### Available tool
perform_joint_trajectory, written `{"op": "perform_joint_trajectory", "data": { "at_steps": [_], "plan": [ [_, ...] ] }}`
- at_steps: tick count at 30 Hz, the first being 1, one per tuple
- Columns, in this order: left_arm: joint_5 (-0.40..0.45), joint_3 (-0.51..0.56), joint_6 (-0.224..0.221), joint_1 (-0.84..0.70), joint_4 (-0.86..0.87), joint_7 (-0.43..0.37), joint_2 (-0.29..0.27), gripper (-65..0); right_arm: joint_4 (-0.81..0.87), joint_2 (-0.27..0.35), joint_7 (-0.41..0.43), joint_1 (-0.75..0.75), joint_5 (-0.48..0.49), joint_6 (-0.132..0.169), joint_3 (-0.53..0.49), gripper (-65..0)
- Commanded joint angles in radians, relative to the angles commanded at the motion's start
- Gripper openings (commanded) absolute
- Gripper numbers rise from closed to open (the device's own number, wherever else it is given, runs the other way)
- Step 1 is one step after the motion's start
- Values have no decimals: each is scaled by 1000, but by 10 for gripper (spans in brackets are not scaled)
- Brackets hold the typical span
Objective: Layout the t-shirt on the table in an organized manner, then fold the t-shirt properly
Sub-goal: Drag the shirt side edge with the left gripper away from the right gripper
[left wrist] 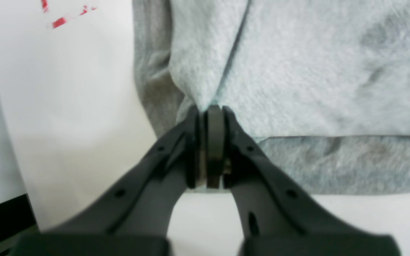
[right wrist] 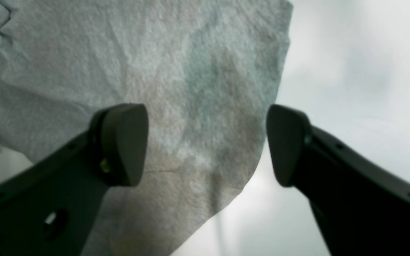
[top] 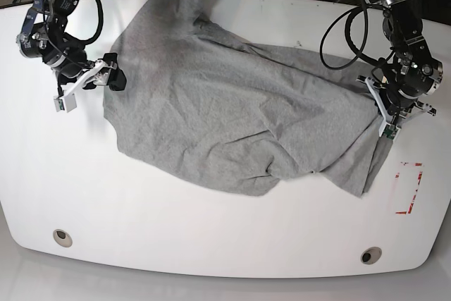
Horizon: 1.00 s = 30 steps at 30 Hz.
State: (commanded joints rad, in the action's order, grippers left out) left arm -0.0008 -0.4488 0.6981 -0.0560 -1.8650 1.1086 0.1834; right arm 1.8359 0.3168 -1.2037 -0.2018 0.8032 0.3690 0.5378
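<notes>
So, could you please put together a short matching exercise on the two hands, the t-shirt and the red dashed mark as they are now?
Column 1:
1. left hand
2. right hand
3. t-shirt
4. red dashed mark

Column 2:
A. open beside a cloth edge
B. spread out but wrinkled
C. on bare table near the left arm
D. shut on cloth

Pairs: 1-D, 2-A, 3-B, 4-C

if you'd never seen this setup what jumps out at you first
A rumpled grey t-shirt sprawls across the middle of the white table, one end bunched toward the far edge. The left hand is shut on a fold at the shirt's edge, near a red dashed rectangle. The right hand is open at the opposite edge.
</notes>
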Motion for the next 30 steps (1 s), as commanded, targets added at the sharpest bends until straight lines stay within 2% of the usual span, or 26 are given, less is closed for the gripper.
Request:
{"op": "perform_joint_trajectory", "data": {
  "at_steps": [12, 18, 25, 27, 30],
  "plan": [
    [0, -97, 0, -49, 0, 9, 9, -624, -2, 0, 0, 0, 0, 0, 0, -154],
    [0, -97, 0, -75, 0, 9, 38, -624, -2, 0, 0, 8, 0, -5, 0, -152],
    [2, -92, 0, -97, 2, 11, 41, -618, -97, 0, 3, 25, -2, -2, 0, -152],
    [2, -91, 0, -98, 3, 11, 41, -606, -127, 0, 3, 41, -2, 0, 0, -152],
    [2, -89, 0, -98, 5, 9, 41, -516, -181, 0, 3, 72, -2, 0, 0, -152]
  ]
}}
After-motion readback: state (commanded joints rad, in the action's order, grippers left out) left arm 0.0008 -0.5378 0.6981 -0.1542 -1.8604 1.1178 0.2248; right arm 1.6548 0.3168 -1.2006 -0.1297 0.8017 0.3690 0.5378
